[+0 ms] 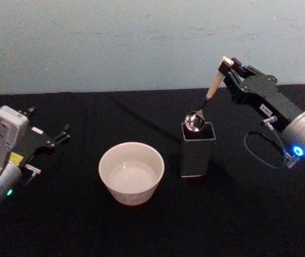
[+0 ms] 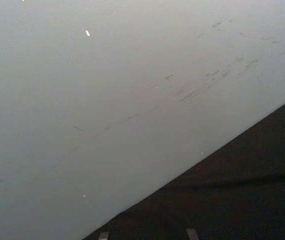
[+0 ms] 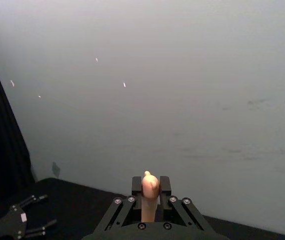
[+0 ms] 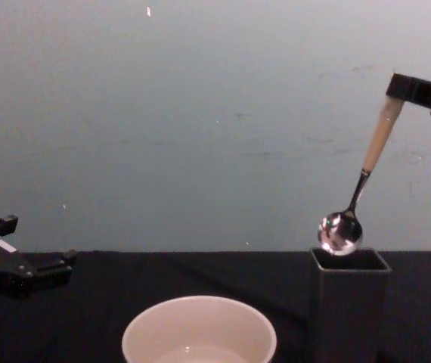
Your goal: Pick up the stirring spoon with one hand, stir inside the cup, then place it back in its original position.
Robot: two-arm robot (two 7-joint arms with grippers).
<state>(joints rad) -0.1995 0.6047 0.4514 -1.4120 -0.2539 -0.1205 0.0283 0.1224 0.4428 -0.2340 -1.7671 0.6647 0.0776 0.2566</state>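
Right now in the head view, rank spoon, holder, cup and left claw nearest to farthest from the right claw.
1. The stirring spoon, held in the right claw.
2. The holder, below the spoon's bowl.
3. The cup, at centre.
4. The left claw, far left.

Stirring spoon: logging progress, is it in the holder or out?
Out: the stirring spoon hangs bowl-down just above the holder, in the right tool.

Black table [image 1: 142, 230], bare pale wall [image 1: 142, 43].
I see the table draped in black cloth; directly behind it rises the plain grey-blue wall, evenly lit, with faint dark scuff marks [image 2: 195, 94].
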